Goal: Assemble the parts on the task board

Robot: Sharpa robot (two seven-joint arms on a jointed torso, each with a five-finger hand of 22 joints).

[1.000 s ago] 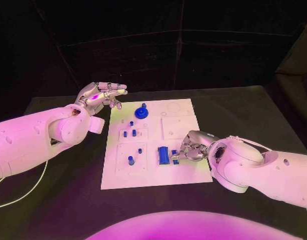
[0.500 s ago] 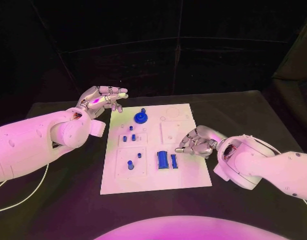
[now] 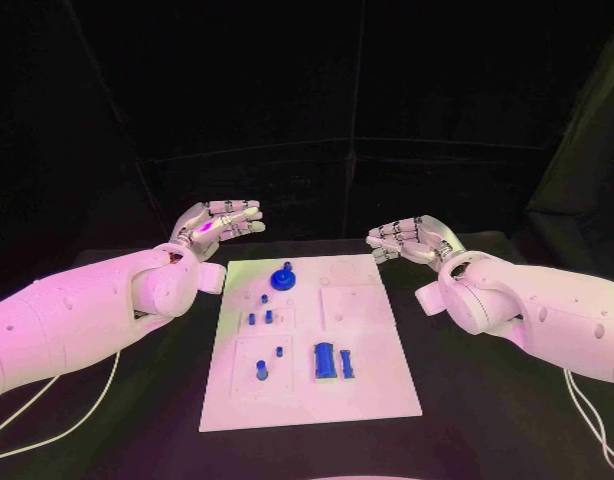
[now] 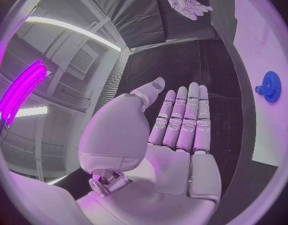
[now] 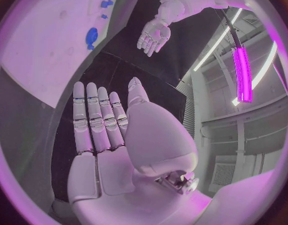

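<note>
The task board (image 3: 365, 370) is lying flat in the middle of the black table (image 3: 495, 400), its long side running away from the robot. Using the board as the landmark: at its near end, a pair of blue blocks (image 3: 333, 361) is sitting side by side right of the board's centre line, and a small blue peg (image 3: 261, 368) is standing left of them. Further up the board, a cluster of short blue pins (image 3: 261, 318) is standing on the left half. Near the far end, a round blue gear (image 3: 283, 279) with a knob on top is resting on the board.

Beyond the far left corner of the board, the left hand (image 3: 218, 224) is hovering above the table, palm facing sideways, fingers stretched out side by side and holding nothing. Beyond the far right corner, the right hand (image 3: 411, 238) is hanging in the same way, fingers extended, nothing in its grasp. Both hands are well apart from the board and from each other.
</note>
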